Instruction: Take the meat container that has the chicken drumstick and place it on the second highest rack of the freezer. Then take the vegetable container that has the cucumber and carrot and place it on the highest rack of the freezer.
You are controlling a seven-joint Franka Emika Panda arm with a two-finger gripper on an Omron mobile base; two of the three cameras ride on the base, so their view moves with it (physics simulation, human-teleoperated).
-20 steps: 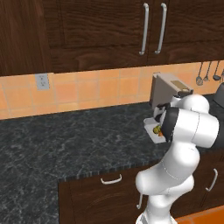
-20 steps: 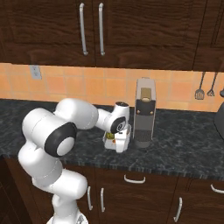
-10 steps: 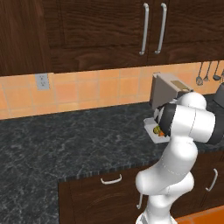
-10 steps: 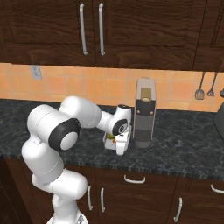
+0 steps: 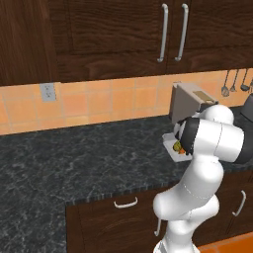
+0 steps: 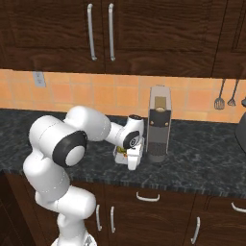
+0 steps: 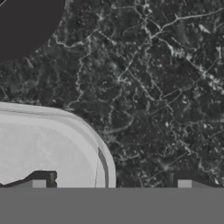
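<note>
While the gripper [image 7: 111, 186] hangs wide open and empty, it straddles one corner of the vegetable tray [image 7: 48, 148].

From the left: one fingertip [image 7: 39, 181] sits over the tray's white floor, the rim [image 7: 105, 162] runs between the jaws, the other tip hovers over bare counter [image 7: 166, 87]. On the right base view the tray [image 6: 121, 153] lies just beside the coffee machine [image 6: 157, 122], with carrot [image 5: 181, 150] and cucumber [image 5: 176, 146] peeking out. The risk, as I judge it: closing this close to the corner gives a thin, off-centre hold, so the tray could tilt, spill or slip; lifting carelessly may knock the machine.
</note>
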